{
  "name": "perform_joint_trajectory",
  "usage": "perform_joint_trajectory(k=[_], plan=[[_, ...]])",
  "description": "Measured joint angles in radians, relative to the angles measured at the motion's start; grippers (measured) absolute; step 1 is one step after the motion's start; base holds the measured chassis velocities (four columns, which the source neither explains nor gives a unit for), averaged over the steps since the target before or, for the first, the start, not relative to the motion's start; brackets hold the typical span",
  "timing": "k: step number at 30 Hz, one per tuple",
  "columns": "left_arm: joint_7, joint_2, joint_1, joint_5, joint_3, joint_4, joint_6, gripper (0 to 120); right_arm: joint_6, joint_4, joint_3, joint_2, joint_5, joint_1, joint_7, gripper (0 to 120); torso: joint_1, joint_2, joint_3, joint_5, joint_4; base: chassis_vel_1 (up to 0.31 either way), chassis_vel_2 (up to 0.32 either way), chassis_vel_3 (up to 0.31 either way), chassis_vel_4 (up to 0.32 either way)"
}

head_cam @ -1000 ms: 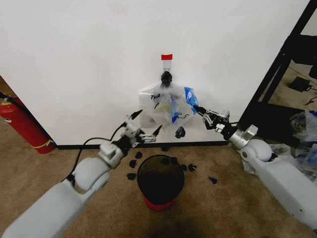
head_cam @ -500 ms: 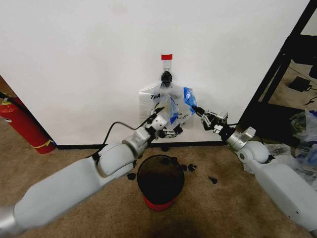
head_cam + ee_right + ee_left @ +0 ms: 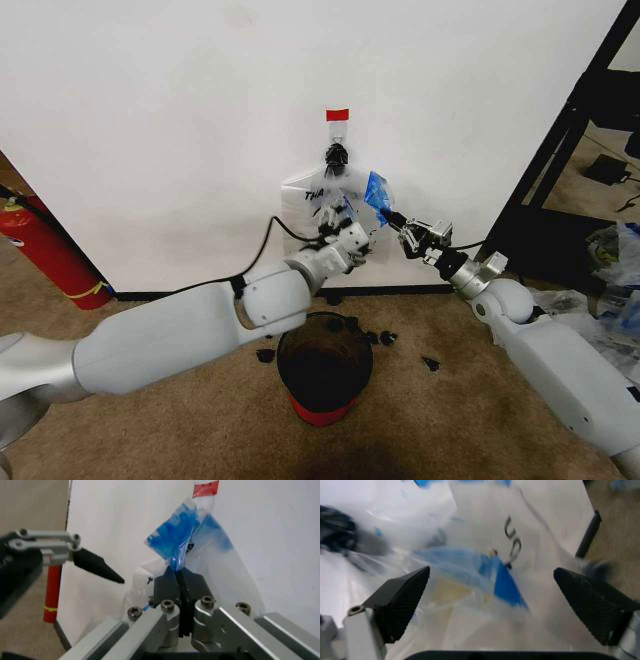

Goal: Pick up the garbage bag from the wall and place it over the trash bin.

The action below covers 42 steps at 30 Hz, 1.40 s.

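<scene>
Two arms now work the bag where a second ago only the right one was on it. Largest first: the wall (image 3: 150, 120) carries the garbage bag (image 3: 318, 195), hung from the black hook (image 3: 336, 155) under the red tape strip (image 3: 337, 115); the bag has not come off. Our left arm has swung up from beside the trash bin (image 3: 324, 362) and across the front of the bag, so the left gripper (image 3: 345, 228) now sits against the plastic. In the left wrist view the left gripper (image 3: 495, 596) has its pads (image 3: 402, 600) spread wide, with a blue tape patch (image 3: 502, 581) between them and nothing pinched yet. Our right gripper (image 3: 392, 220) has crept slightly inward and up along the bag's right edge, and in the right wrist view the right gripper (image 3: 181, 588) has its fingers pressed together on the film just below the blue-taped handle (image 3: 175, 536). We read this as one handle secured and the second lined up for a pinch. The bin is below, mouth open, with black scraps (image 3: 385, 338) on the carpet (image 3: 450, 420) around it. Risk we see is thin film slipping or tearing at the hook when we lift.
</scene>
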Motion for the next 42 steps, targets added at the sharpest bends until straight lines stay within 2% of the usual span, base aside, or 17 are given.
perform_joint_trajectory(k=[7,16,21,23,26,29,30,32,36,37,38,42], plan=[[-0.017,-0.044,-0.016,0.018,0.024,0.055,0.004,98,0.010,0.033,0.032,-0.023,0.000,-0.039,-0.010,0,0.000,0.000,0.000,0.0000,-0.0001,0.000,0.000,0.000,0.000],[-0.022,-0.073,-0.016,0.078,0.033,0.100,0.004,82,0.014,0.063,0.043,-0.033,0.003,-0.060,-0.011,0,0.000,0.000,0.000,0.0000,0.0000,0.000,0.000,0.000,0.000],[-0.020,-0.082,-0.019,0.105,0.035,0.121,0.018,60,0.014,0.075,0.044,-0.036,0.006,-0.058,-0.005,0,0.000,0.000,0.000,0.0000,-0.0001,0.000,0.000,0.000,0.000],[-0.020,-0.081,-0.019,0.107,0.034,0.121,0.023,57,0.014,0.076,0.045,-0.036,0.006,-0.058,-0.004,0,0.000,0.000,0.000,-0.0001,0.0000,0.000,0.000,0.000,0.000],[-0.017,-0.062,-0.011,0.110,0.031,0.109,0.051,42,0.014,0.077,0.047,-0.039,0.007,-0.061,0.000,0,0.000,0.000,0.000,-0.0001,0.0000,0.000,0.000,0.000,0.000],[-0.014,-0.042,-0.002,0.111,0.024,0.095,0.063,32,0.013,0.078,0.050,-0.042,0.007,-0.061,0.003,0,0.000,0.000,0.000,-0.0002,0.0001,0.000,0.000,0.000,0.000],[-0.014,-0.042,-0.002,0.111,0.024,0.095,0.063,32,0.013,0.078,0.050,-0.042,0.007,-0.061,0.003,0,0.000,0.000,0.000,-0.0002,0.0001,0.000,0.000,0.000,0.000],[-0.014,-0.033,0.004,0.111,0.016,0.090,0.066,20,0.013,0.078,0.051,-0.044,0.007,-0.058,0.006,0,0.000,0.000,0.000,-0.0001,0.0000,0.000,0.000,0.000,0.000],[-0.014,-0.022,0.011,0.111,0.003,0.085,0.063,5,0.012,0.080,0.052,-0.044,0.006,-0.056,0.010,0,0.000,0.000,0.000,-0.0002,0.0000,0.000,0.000,0.000,0.000],[-0.014,-0.022,0.011,0.111,0.003,0.085,0.063,5,0.012,0.080,0.052,-0.044,0.006,-0.056,0.010,0,0.000,0.000,0.000,-0.0002,0.0000,0.000,0.000,0.000,0.000],[-0.014,-0.018,0.014,0.111,-0.001,0.084,0.054,0,0.012,0.080,0.052,-0.044,0.003,-0.056,0.011,0,0.000,0.000,0.000,-0.0001,0.0000,0.000,0.000,0.000,0.000],[-0.017,-0.013,0.023,0.101,-0.018,0.081,0.019,0,0.012,0.079,0.054,-0.041,0.000,-0.063,0.011,0,0.000,0.000,0.000,-0.0001,0.0001,0.000,0.000,0.000,0.000]])
